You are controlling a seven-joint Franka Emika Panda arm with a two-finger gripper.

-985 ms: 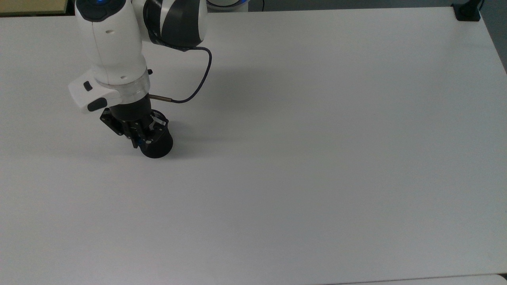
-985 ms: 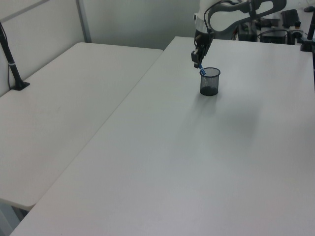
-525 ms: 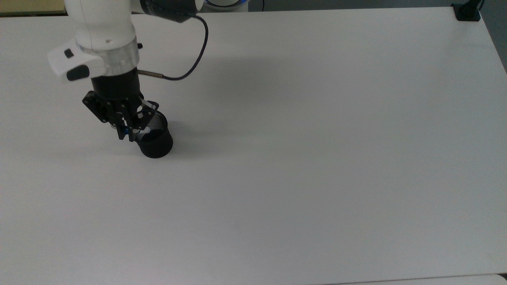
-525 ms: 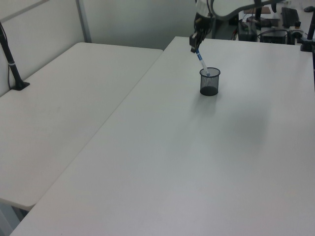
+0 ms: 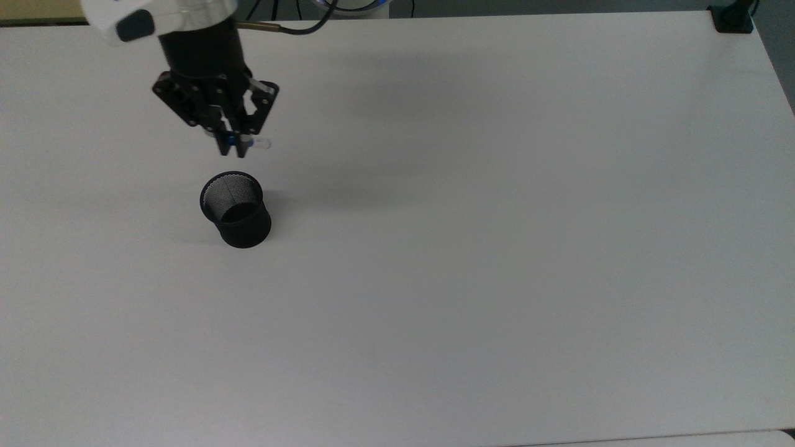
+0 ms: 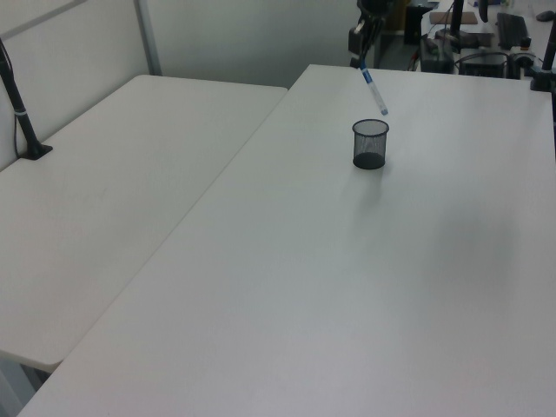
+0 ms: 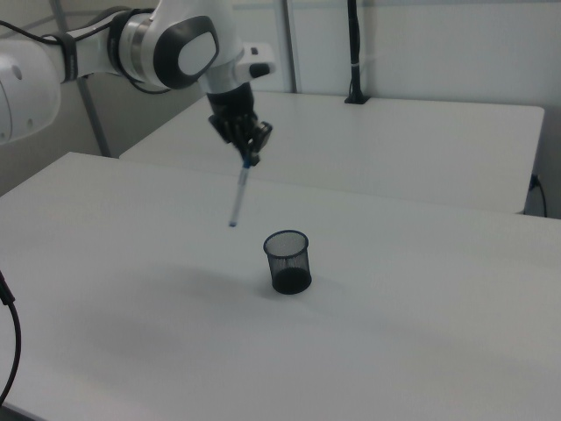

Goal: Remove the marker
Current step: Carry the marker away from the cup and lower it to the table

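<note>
Marker (image 7: 237, 195): slim white barrel, blue at the top end where it's gripped, small blue tip at the bottom. Straight thin cylinder, smooth. In the right view it hangs in the upper-left part of the frame, tilted slightly off vertical, lower end in the air, above and to the right view's left of the cup (image 7: 287, 261). Not touching the cup or the tabletop (image 7: 421, 333).

Hand (image 7: 249, 154) is closed on the marker's blue top end, fingers pinched narrow around it. Black linkage-style fingers under a black cylindrical wrist, white glossy arm shell above.

In the top view the hand (image 5: 231, 144) sits in the upper left of the frame, and a short stub of the marker (image 5: 259, 144) shows just beside the fingertips, pale and foreshortened. The cup (image 5: 236, 210) is below it in frame, apart from the hand.

In the left view the marker (image 6: 374, 89) slants down at upper centre-right, just above the cup (image 6: 370, 143), with a clear gap to the rim.

Cup: black wire mesh, round, open top, tapering slightly to a solid dark base, standing upright.

Tabletop (image 5: 497, 248): flat, matte white, rectangular, soft shadows on it near the cup.
</note>
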